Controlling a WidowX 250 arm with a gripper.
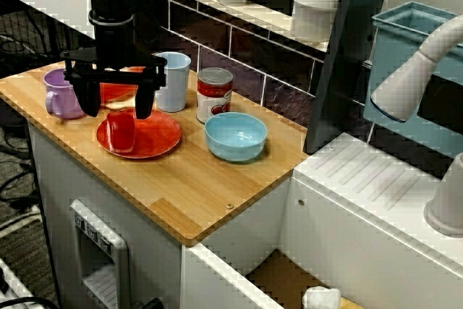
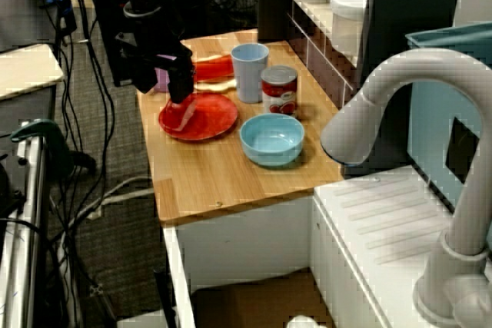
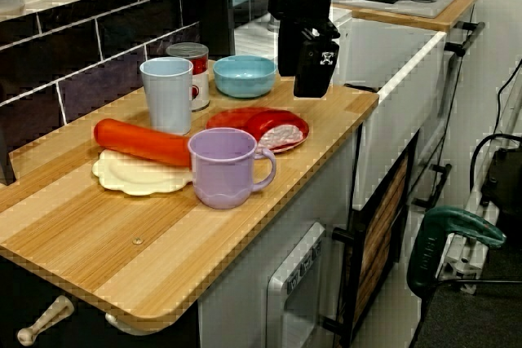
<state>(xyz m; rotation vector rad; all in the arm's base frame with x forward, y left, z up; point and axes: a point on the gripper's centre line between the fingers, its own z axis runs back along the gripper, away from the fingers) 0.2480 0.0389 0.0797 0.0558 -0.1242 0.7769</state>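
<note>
My black gripper hangs open over the left part of the wooden counter, its two fingers spread wide with nothing between them. Just below it a red piece of toy meat lies on a red plate. From the sink side, the gripper stands over the plate's near-left edge, above the meat. From the counter's end, the gripper hovers behind the plate, and the meat shows its pale cut face.
A purple mug, a light blue tumbler, a red-labelled can and a blue bowl surround the plate. An orange sausage-shaped thing lies on a cream plate. A tiled ledge holds jars; a sink and tap lie right.
</note>
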